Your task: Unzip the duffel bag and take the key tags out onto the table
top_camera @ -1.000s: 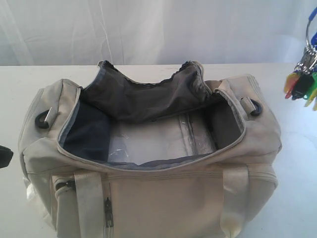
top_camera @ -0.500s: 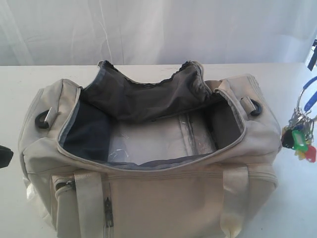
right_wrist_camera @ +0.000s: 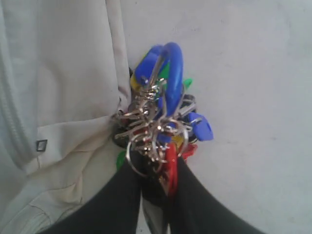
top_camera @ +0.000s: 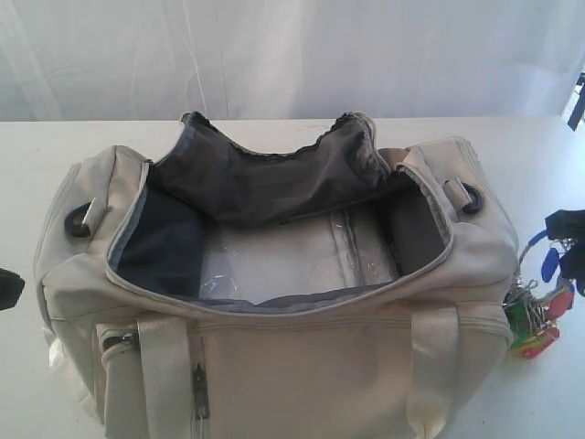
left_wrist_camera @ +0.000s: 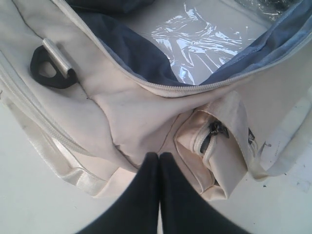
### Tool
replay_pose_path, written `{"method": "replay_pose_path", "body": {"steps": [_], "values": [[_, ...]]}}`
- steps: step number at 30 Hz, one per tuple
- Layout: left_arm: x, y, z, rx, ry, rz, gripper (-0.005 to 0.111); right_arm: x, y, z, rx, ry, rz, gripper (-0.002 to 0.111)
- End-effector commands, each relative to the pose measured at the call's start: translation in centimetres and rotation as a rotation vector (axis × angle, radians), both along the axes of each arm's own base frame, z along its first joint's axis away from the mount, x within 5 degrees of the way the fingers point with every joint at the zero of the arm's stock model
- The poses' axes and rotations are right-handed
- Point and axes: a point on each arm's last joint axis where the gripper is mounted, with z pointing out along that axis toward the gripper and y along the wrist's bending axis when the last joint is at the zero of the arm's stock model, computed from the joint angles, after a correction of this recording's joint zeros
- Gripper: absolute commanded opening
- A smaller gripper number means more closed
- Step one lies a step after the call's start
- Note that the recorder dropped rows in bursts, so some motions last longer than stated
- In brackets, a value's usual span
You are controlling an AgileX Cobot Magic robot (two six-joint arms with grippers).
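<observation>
Just off the right end of the duffel bag (top_camera: 274, 357), down low: finally seeing the key tags (top_camera: 535, 322) outside. Pinched by the right gripper (right_wrist_camera: 158, 168) around the metal rings (right_wrist_camera: 151, 126), with green, red, blue and yellow tags bunched below, pressed right up against the bag's end wall. Can't tell from either view whether resting on the table (top_camera: 55, 155) already or hanging just above it. Looks very close though.

Over at the bag's left end, nothing much: left gripper (left_wrist_camera: 158, 157) pressed tight together, holding nothing, parked just beside the side pocket (left_wrist_camera: 219, 161) without clearly touching the fabric.

As for progress, calling the unzipping done: wide open along the top of the bag, with dark lining (top_camera: 265, 183) flopped back and only a sheet of clear plastic (top_camera: 274, 265) visible on the bag's floor. No tags spotted inside the bag. So, roughly the last stretch by my reckoning. Left to do: set the bunch down flat on the table beside the bag's right end, let go, back away. Not counting it as finished until released and lying free on the table, clear of the bag. Worth nudging a bit further from the bag first, maybe, to avoid leaving the rings propped against the fabric or snagged on it. Guessing only, obviously.
</observation>
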Motion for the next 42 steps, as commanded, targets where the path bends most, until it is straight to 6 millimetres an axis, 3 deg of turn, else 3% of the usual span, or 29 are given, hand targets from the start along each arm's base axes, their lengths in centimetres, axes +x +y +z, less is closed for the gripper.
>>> {"method": "replay_pose_path", "body": {"steps": [1, 14, 20, 22, 23, 26, 28, 36, 42], "values": [[-0.2, -0.1, 0.0, -0.018, 0.001, 0.000, 0.000, -0.3, -0.1, -2.2, 0.021, 0.019, -0.038, 0.000], [-0.2, -0.1, 0.0, -0.018, 0.001, 0.000, 0.000, 0.1, 0.0, -8.6, 0.136, 0.244, -0.074, 0.000], [-0.2, -0.1, 0.0, -0.018, 0.001, 0.000, 0.000, 0.1, 0.1, -9.1, 0.171, 0.275, -0.080, 0.001], [-0.2, -0.1, 0.0, -0.018, 0.001, 0.000, 0.000, 0.1, 0.2, -8.9, 0.180, 0.290, -0.063, 0.011], [-0.2, -0.1, 0.0, -0.018, 0.001, 0.000, 0.000, 0.0, 0.3, -8.7, 0.181, 0.299, -0.048, 0.026], [-0.2, -0.1, 0.0, -0.018, 0.001, 0.000, 0.000, -0.1, 0.1, -6.8, 0.141, 0.299, 0.005, 0.061], [-0.2, -0.1, 0.0, -0.018, 0.001, 0.000, 0.000, 0.1, 0.0, -4.7, 0.127, 0.274, 0.024, 0.071], [-0.1, -0.1, 0.1, -0.013, -0.009, -0.002, 0.000, -0.4, 0.2, 4.5, 0.000, -0.048, 0.022, 0.070], [-0.1, 0.0, 0.1, -0.014, -0.016, 0.001, 0.000, -2.5, 0.9, 10.5, -0.110, -0.317, 0.002, 0.070]]}}
